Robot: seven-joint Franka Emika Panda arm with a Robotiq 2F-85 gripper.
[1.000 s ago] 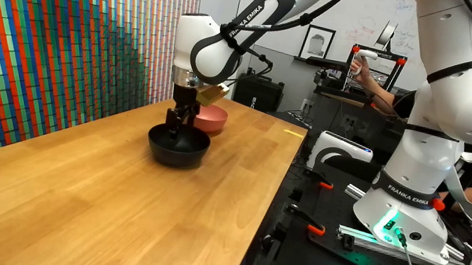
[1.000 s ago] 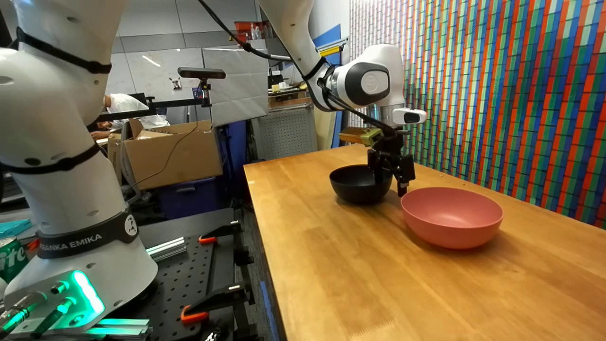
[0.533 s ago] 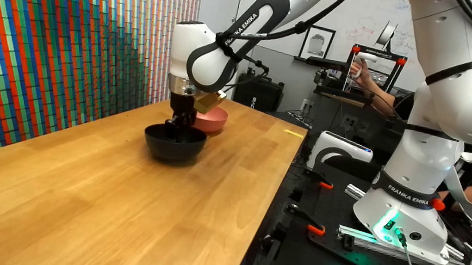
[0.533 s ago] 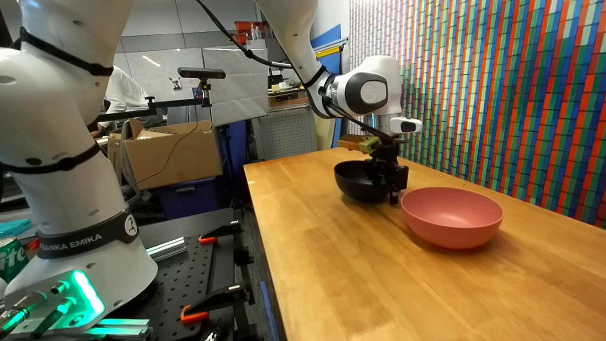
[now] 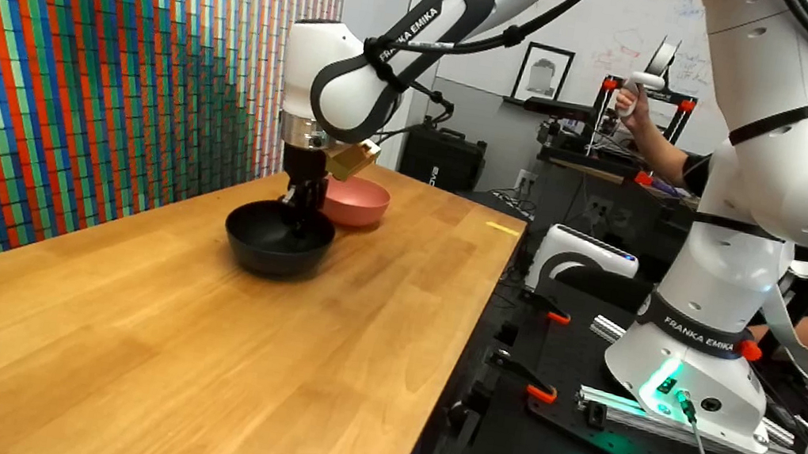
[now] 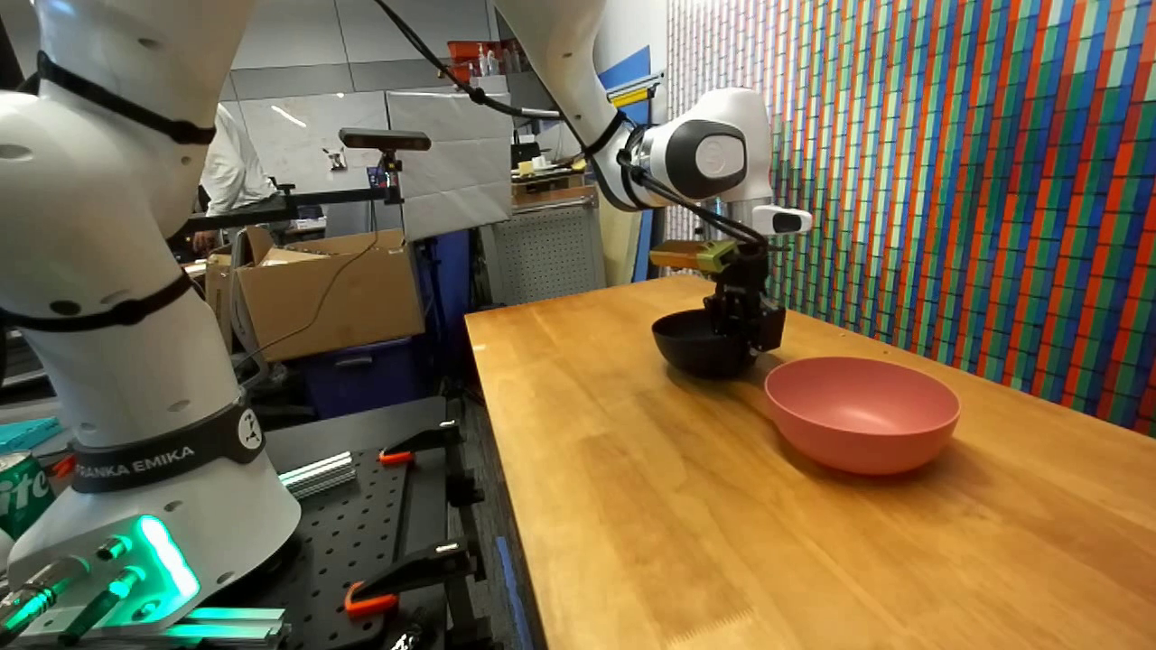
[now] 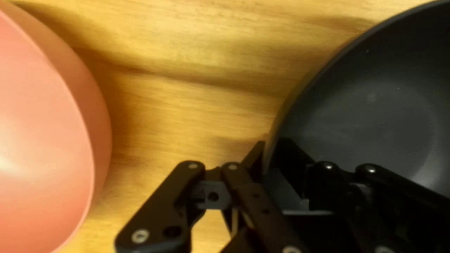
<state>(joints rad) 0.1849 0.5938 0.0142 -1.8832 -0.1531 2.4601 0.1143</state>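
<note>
A black bowl (image 7: 379, 116) fills the right of the wrist view, its near rim running down between my fingers. My gripper (image 7: 271, 149) is shut on that rim, one finger inside the bowl and the other outside. In both exterior views the black bowl (image 5: 263, 258) hangs or rests just below the gripper (image 6: 742, 348); whether its base is off the wood cannot be told. A pink bowl (image 6: 862, 433) stands close by on the table, apart from the black one. The gripper and the black bowl hide part of this pink bowl (image 5: 358, 204) in an exterior view.
The wooden table (image 5: 208, 358) carries both bowls. A coloured grid wall (image 6: 948, 199) runs along its far side. Yellow tape (image 5: 502, 228) lies near the table edge. The robot's base (image 5: 686, 373) and clamps (image 6: 375, 600) stand beside it. A person (image 5: 664, 150) holds a controller behind.
The fingers have closed onto the black bowl's rim. The gripper dipped, then rose, and the bowl has shifted with it toward the wall side. The pink bowl has not moved.
</note>
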